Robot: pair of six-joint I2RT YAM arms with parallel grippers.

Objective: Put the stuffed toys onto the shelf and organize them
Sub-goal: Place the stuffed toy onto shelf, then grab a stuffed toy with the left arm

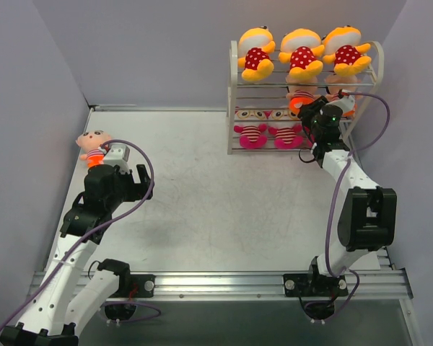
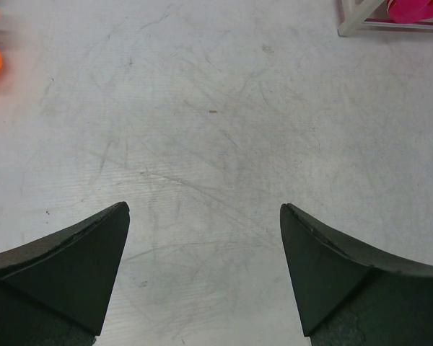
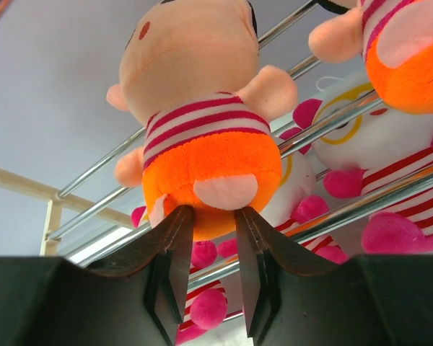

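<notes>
**A:** Entry, biggest first. The worktop (image 1: 224, 209) is grey and scratched. The shelf (image 1: 233, 94) stands at its far right.

**B:** Tiers?

**A:** On the top tier, three yellow dolls (image 1: 301, 54) with red polka-dot bodies sit side by side. The middle tier holds two peach-faced ones with orange bottoms. On the bottom tier are pink-striped dolls (image 1: 251, 130) with yellow glasses. Two of these show plainly from above, but the right arm (image 1: 364, 216) hides that tier's right end.

**B:** Right gripper?

**A:** The right gripper (image 3: 213, 216) is at the middle tier. Its fingers are close together, the tips pinching the orange underside of the peach doll (image 3: 195, 94). That doll is upright against the rods, with its neighbour (image 3: 397, 50) just beside it.

**B:** Left side?

**A:** The left gripper (image 2: 204, 209) hangs over bare worktop, fingers wide apart with nothing between them. The stray doll (image 1: 94, 146), also peach-faced with an orange bottom, is on the worktop near the left edge, just beyond that gripper. In the left wrist view it shows only as an orange blur at the upper left edge.
</notes>
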